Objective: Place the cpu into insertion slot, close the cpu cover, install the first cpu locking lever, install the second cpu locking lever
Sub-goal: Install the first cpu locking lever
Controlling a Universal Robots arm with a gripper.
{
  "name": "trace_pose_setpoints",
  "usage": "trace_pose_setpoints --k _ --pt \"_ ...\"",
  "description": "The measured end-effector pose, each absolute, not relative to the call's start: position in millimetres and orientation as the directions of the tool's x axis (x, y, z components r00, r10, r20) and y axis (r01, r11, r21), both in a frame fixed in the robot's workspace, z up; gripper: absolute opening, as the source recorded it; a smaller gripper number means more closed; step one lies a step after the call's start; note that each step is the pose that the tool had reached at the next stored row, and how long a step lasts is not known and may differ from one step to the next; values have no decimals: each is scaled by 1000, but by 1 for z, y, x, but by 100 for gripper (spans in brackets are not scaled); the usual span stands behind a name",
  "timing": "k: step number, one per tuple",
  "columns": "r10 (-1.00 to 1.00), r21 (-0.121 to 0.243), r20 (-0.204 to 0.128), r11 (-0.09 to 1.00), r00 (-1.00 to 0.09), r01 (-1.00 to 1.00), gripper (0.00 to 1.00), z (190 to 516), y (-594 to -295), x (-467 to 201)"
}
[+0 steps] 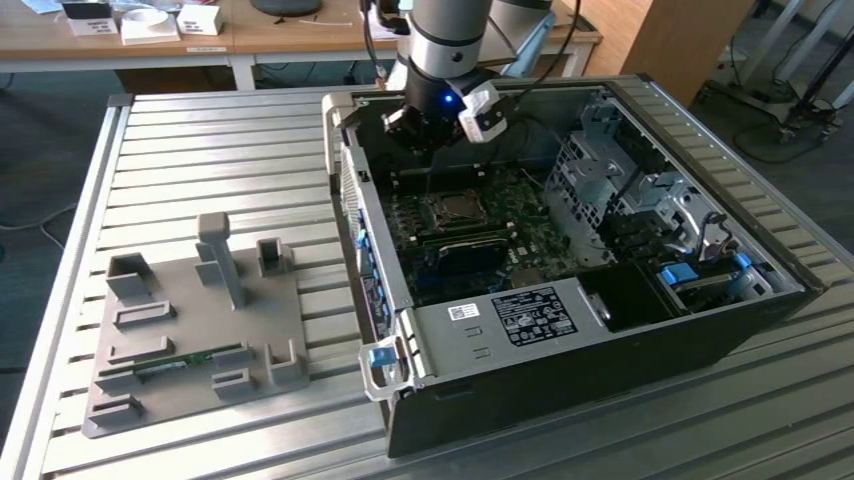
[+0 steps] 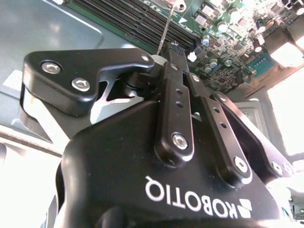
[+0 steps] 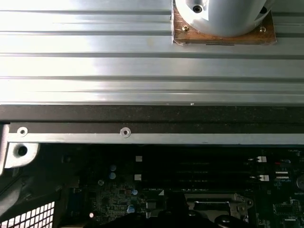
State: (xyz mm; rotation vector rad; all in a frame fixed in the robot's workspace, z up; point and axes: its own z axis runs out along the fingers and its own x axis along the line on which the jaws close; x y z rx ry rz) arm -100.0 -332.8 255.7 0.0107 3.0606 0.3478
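Ribbed aluminium tabletop (image 1: 200, 170) carries an open computer case (image 1: 561, 375). Over its far end hangs the gripper (image 1: 424, 140), jaws seemingly together beside a thin, upright locking lever (image 2: 167, 23). Nearer the exterior camera lies the insertion slot (image 1: 434, 200), the cpu (image 1: 458, 207) apparently seated inside. White lettering (image 2: 197, 202) marks the gripper body, and a printed label (image 1: 534, 312) sits on the case.

Exterior view: high, far, looking down into computer case (image 1: 587, 400); both wrist views close over its motherboard (image 2: 228, 42) (image 3: 118, 199), shared.
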Motion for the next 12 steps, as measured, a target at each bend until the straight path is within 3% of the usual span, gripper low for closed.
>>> trace_pose_setpoints --k 12 --pt "14 224 -60 974 -998 0 11 255 -333 -96"
